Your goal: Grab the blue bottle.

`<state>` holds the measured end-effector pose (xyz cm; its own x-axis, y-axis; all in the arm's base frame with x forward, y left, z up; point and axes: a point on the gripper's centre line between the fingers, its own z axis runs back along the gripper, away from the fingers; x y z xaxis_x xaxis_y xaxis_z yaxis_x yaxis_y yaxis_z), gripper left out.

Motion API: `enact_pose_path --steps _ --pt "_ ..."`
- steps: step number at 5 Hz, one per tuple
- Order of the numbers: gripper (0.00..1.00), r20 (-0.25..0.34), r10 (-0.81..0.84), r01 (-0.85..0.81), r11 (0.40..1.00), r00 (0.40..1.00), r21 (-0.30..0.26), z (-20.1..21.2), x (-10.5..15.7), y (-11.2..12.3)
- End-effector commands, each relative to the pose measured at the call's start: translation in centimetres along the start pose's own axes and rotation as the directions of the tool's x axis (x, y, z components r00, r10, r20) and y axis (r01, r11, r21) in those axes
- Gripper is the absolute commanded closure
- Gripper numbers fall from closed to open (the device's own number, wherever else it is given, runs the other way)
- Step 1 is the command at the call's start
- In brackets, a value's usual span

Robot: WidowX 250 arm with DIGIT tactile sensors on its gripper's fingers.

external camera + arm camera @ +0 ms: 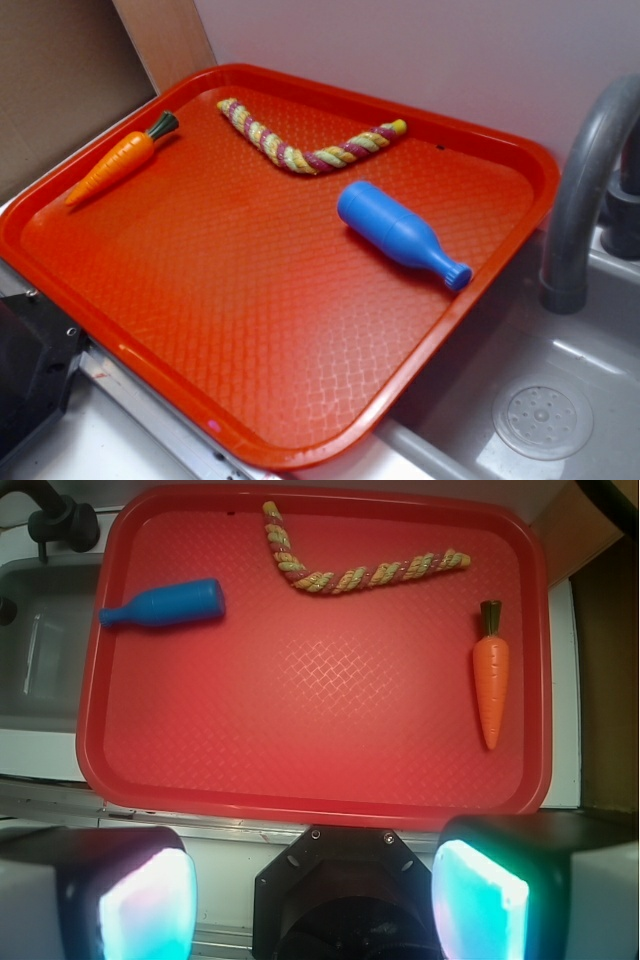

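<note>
So, one red tray [250,400] is my landmark, and it carries three things: one blue bottle [399,233], one carrot [118,165], one rope toy [305,143]. Counted again from the wrist cam: same three, one of each, w/ the bottle [165,604], carrot [490,685] and rope [350,568] all on the tray [300,790].

Bottle lies on its side near the tray's edge by the sink [540,420], cap end pointing toward that edge, fat end toward the tray's middle. It's touching nothing but the tray. Carrot lies on its side at the opposite edge, well apart from the bottle. Rope is bent in a V near the tray's wall-side rim, between the other two but nearer that rim.

One faucet [585,190] stands just off the tray's sink-side corner.

My claw [312,900] hangs off the tray, past the rim opposite the rope. Two fingers [150,905] show at the bottom of the wrist cam, spread wide apart, nothing between them, not touching anything on the tray.
</note>
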<state>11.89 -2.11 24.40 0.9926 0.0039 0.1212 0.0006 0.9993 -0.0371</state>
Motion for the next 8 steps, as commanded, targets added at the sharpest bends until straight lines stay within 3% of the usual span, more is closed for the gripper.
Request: enact_pose_path --steps 1,2,3,4,5,6,7,8 --pt "0.00 0.000 0.000 0.000 1.000 1.000 0.000 0.0 0.0 0.0" --pt "0.00 0.050 -0.248 0.249 0.968 0.967 -0.009 -1.5 2.9 -0.2" --pt "0.00 0.131 -0.475 0.482 0.876 0.870 -0.019 -2.5 5.6 -1.4" --pt "0.00 0.137 -0.679 0.686 0.728 0.722 -0.007 -4.4 8.8 -3.1" --pt "0.00 0.129 -0.839 0.846 0.533 0.528 0.001 -6.7 11.0 -5.7" --pt "0.00 0.166 -0.937 0.951 0.309 0.308 -0.017 -8.3 12.5 -7.3" --pt "0.00 0.157 -0.981 0.993 0.112 0.116 -0.032 -10.2 13.2 -8.4" --pt "0.00 0.129 -0.990 0.998 0.045 0.051 -0.048 -12.1 13.4 -9.5"
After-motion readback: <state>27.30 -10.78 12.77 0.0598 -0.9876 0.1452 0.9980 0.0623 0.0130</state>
